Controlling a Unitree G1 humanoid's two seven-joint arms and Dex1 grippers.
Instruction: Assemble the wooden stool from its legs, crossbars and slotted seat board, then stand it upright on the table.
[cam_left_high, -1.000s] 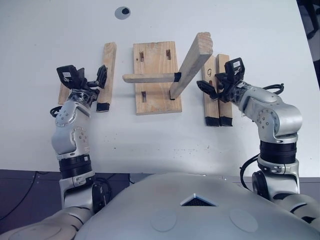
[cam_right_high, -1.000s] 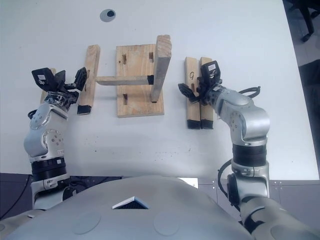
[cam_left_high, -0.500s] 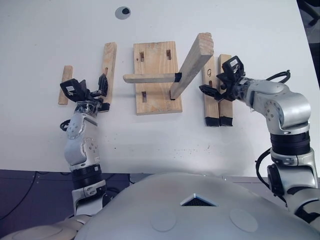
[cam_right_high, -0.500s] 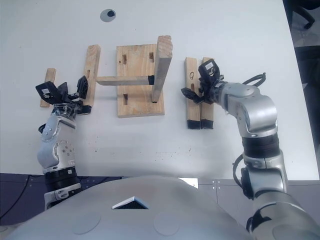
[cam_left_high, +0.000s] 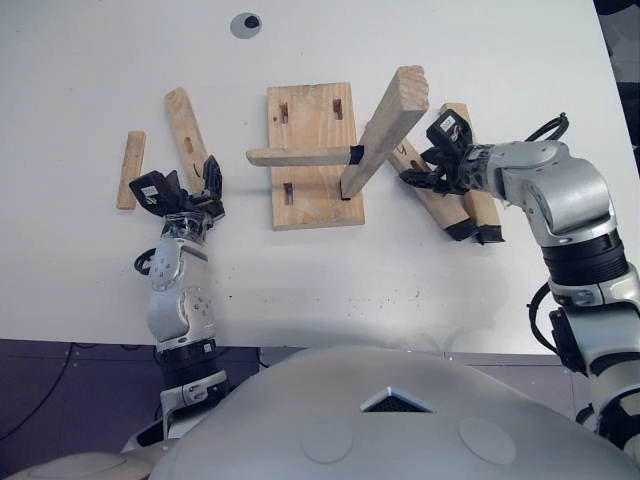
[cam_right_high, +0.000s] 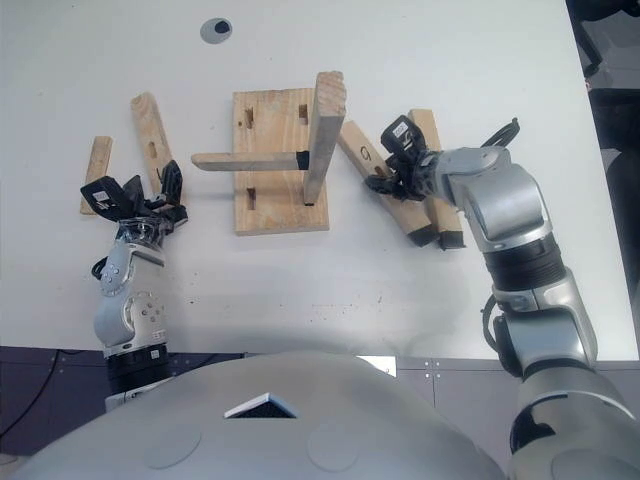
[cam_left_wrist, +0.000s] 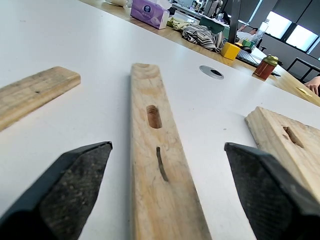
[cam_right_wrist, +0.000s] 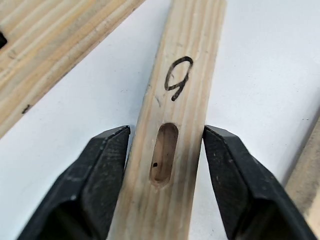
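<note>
Right wrist view, and the right gripper (cam_right_wrist: 166, 150) is pinching the marked leg (cam_right_wrist: 187, 45), both fingers (cam_right_wrist: 100, 185) pressed to its sides right at the slot, jaws only as wide as the wood. That leg lies flat on the table (cam_left_high: 300, 270), long axis on a diagonal: far end in by the foot of the upright leg (cam_left_high: 385, 125), black-tipped end toward the robot and its right, just beside the black tip of the second loose leg (cam_left_high: 478, 195). Over to the left gripper (cam_left_wrist: 167, 150): spread wide, straddling the near end of the left leg (cam_left_wrist: 152, 107), bare table on both sides, touching nothing. That leg lies flat too, slot up, far end slanting to the robot's left. Between the arms the seat board (cam_left_high: 315, 200) lies flat, the upright leg standing in it, a crossbar (cam_left_high: 295, 156) jutting sideways from that leg over the board. A short crossbar (cam_left_high: 127, 168) lies farthest left
</note>
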